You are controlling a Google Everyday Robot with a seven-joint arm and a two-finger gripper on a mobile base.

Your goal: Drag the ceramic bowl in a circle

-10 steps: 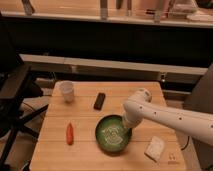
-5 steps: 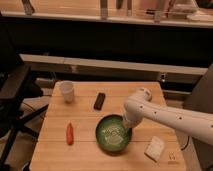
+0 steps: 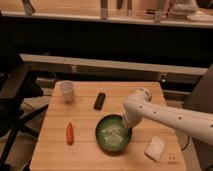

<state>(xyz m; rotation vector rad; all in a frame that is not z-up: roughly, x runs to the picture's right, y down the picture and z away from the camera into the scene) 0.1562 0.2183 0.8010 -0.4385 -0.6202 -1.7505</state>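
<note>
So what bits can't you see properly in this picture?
All in the camera view:
1. Arm: cut off by the right edge, so the rest of the robot is out of sight.
2. Gripper, at the ceramic bowl's right rim: the wrist covers its tip, so its contact with the bowl is hidden.
3. White object right of the bowl: too small to identify.
4. Dark flat object behind the bowl: too small to identify.

wooden table (image 3: pixel 85 156) | black chair (image 3: pixel 15 92) left | dark wall (image 3: pixel 100 42) behind
</note>
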